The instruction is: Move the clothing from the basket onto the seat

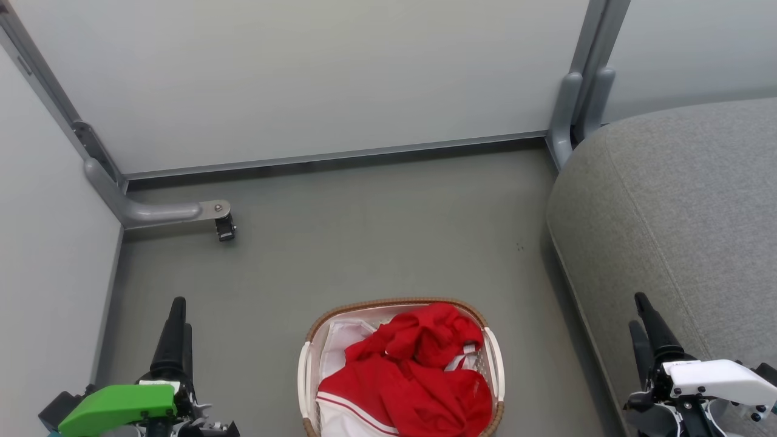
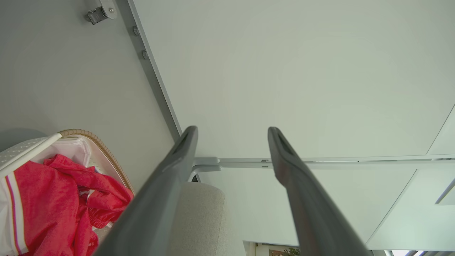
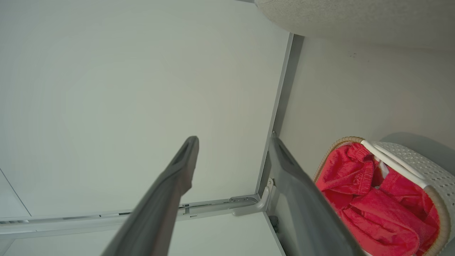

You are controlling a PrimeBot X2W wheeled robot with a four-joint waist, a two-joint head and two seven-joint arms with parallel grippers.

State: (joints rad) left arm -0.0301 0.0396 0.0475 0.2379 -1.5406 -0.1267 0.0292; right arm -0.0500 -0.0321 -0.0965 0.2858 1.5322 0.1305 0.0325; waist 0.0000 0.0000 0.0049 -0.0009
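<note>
Bright red clothing (image 1: 419, 376) with white stripes lies heaped in the white perforated basket (image 1: 306, 370), which has a brown woven rim and stands on the floor at the bottom centre. The clothing (image 2: 53, 199) (image 3: 369, 199) and the basket (image 2: 21, 151) (image 3: 412, 160) show in both wrist views. The grey seat (image 1: 680, 200) fills the right side. My left gripper (image 1: 179, 312) (image 2: 233, 133) hangs open to the left of the basket, holding nothing. My right gripper (image 1: 640, 312) (image 3: 233, 142) is open over the seat's front edge, right of the basket.
Pale partition panels (image 1: 303, 79) on grey metal frames close the back and the left side. A grey bracket foot with a caster (image 1: 223, 227) juts onto the floor at the left. Grey floor (image 1: 376, 243) lies between the basket and the back panel.
</note>
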